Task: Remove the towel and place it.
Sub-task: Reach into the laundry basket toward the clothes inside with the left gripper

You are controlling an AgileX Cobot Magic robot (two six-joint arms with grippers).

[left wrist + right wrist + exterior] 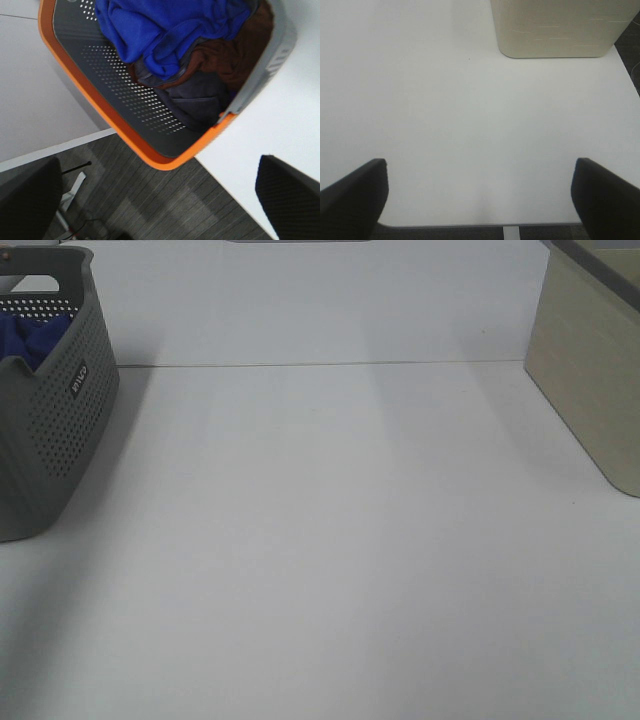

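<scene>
White tabletop [350,540] across most of the high view, white panel [330,300] standing behind it. At far left edge of frame, grey perforated basket [60,440], cut off by the border, white lettering on its side. Inside it, at upper left of frame, blue towel [30,340], bunched up, only a patch showing over the rim. At right edge, upper part, pale beige box [590,390] with a rounded corner, resting on the table, well apart from the basket

Left wrist view: looks down into the basket. Towel crumpled on top of a brown cloth [235,55] and a dark grey cloth [195,100], touching both. Orange tint along the basket rim. Left gripper [157,165] spread wide, grasping nothing, hanging above the basket's edge and apart from the towel. Grey floor [165,210] past the table's edge

Right wrist view: right gripper [479,165] likewise released, fingers far apart, nothing between them, over the tabletop near its edge, beige box ahead of it
</scene>
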